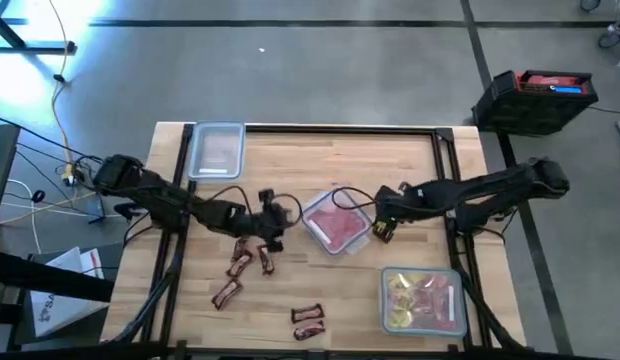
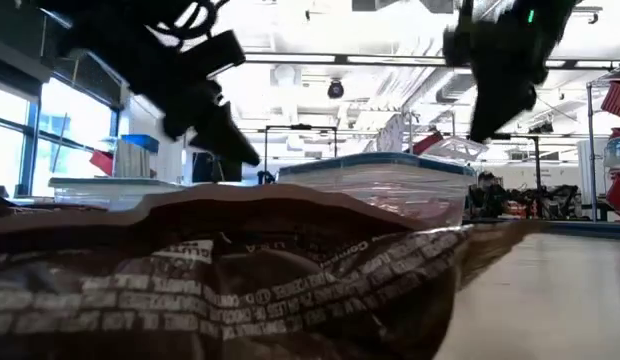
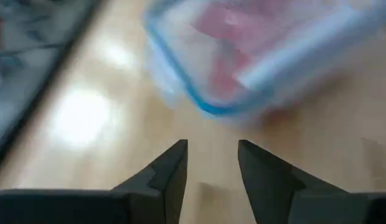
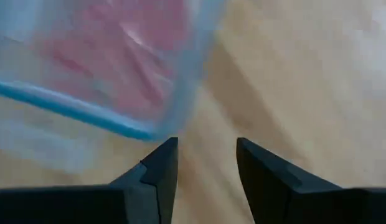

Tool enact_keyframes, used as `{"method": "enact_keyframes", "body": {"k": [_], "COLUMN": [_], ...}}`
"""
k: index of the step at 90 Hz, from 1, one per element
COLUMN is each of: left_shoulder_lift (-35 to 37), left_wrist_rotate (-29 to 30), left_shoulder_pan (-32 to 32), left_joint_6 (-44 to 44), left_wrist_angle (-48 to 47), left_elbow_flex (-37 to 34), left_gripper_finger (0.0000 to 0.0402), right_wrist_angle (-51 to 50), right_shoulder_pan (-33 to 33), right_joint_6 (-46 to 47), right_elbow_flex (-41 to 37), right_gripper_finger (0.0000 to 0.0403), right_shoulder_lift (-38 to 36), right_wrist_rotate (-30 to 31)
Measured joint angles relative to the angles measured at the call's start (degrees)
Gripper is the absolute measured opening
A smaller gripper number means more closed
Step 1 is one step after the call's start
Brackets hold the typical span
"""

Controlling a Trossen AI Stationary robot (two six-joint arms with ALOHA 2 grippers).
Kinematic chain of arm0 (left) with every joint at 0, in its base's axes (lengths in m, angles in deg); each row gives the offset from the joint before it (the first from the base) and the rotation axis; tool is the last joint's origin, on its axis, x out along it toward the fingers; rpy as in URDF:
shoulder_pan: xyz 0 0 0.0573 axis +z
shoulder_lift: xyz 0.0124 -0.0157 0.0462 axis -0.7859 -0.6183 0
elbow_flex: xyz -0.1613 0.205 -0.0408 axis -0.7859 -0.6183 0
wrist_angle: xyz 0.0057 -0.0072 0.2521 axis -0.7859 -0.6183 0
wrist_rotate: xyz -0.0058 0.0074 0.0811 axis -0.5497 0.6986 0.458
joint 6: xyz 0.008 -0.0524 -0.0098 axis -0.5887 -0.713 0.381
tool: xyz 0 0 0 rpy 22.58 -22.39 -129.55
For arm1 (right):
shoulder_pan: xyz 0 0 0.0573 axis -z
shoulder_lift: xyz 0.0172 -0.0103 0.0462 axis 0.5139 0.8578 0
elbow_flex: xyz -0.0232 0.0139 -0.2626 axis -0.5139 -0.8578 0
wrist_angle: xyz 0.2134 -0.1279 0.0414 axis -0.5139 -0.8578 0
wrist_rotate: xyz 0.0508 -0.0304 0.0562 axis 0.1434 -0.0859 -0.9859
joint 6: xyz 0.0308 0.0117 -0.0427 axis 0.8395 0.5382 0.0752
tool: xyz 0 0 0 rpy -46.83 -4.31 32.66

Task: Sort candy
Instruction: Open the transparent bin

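The left gripper (image 1: 277, 220), fingers spread and empty, hangs mid-bench; the dark brown bars (image 1: 252, 260) lie just beside it toward the front edge, nearer it than the empty, spread right gripper (image 1: 382, 215).

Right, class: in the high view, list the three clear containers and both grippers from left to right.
Empty container → left gripper → container of red candy → right gripper → container of yellow and pink candy.
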Motion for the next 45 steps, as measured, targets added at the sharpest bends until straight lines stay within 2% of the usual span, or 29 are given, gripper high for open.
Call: {"method": "enact_keyframes", "body": {"k": [8,21,45], "left_shoulder_lift": [-0.1,-2.37,-8.4], "left_wrist_rotate": [0.08,-0.8,-12.8], "left_shoulder_pan": [2.52,5.99,7.41], "left_joint_6": [-0.79,-1.01,-5.19], "left_wrist_angle": [3.13,7.64,12.33], "left_elbow_flex": [0.0,-0.11,-0.13], "left_gripper_finger": [0.0126,0.0126,0.0126], "right_wrist_angle": [5.78,9.13,11.2], "right_shoulder_pan": [-4.01,-8.33,-10.68], "right_joint_6": [2.67,6.73,10.77], "right_elbow_flex": [0.02,0.02,0.0], "right_gripper_finger": [0.0133,0.0133,0.0133], "right_shoulder_lift": [-0.13,3.09,12.75], "right_wrist_rotate": [-0.39,0.16,0.06]}}
